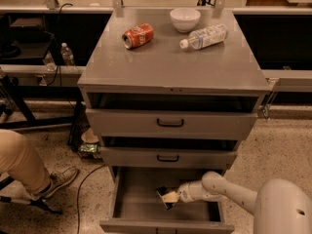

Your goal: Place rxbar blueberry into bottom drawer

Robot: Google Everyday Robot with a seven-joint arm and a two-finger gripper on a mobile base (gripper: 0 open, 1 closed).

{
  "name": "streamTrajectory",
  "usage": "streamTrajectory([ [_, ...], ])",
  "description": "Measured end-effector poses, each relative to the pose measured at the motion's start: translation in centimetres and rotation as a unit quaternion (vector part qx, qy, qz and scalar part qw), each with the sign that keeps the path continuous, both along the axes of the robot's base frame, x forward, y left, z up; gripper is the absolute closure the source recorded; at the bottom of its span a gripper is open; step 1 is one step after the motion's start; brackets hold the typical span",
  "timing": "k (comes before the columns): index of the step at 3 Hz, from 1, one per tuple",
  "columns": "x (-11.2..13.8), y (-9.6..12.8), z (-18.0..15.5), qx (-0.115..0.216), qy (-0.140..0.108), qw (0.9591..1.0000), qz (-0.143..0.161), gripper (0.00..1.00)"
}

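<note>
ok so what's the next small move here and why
Probably keep opening the jaws and let go. The gripper is already inside the open bottom drawer, opening around the rxbar blueberry tilted just over the grey floor, so a release should leave the bar in the drawer.

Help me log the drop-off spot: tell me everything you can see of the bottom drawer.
The bottom drawer is the lowest of three in the grey cabinet, pulled out below two shallower drawers. It looks like a wide grey metal box with a plain floor and side walls. The gripper reaches in from the right, over the floor's middle, opening around the rxbar blueberry, a dark tilted bar. Whether the bar touches the floor cannot be told.
</note>
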State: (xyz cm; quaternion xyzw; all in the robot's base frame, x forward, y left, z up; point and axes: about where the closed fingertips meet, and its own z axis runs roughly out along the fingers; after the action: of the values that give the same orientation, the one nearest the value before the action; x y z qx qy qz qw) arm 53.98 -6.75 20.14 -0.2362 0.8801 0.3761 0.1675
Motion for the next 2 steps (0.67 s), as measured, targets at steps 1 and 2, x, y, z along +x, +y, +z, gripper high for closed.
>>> streamTrajectory([
  [1,0.6,1.5,-0.8,0.025,0.003,0.9996,0.014,0.52],
  [2,0.9,2.5,-0.8,0.040,0.003,0.9988,0.028,0.30],
])
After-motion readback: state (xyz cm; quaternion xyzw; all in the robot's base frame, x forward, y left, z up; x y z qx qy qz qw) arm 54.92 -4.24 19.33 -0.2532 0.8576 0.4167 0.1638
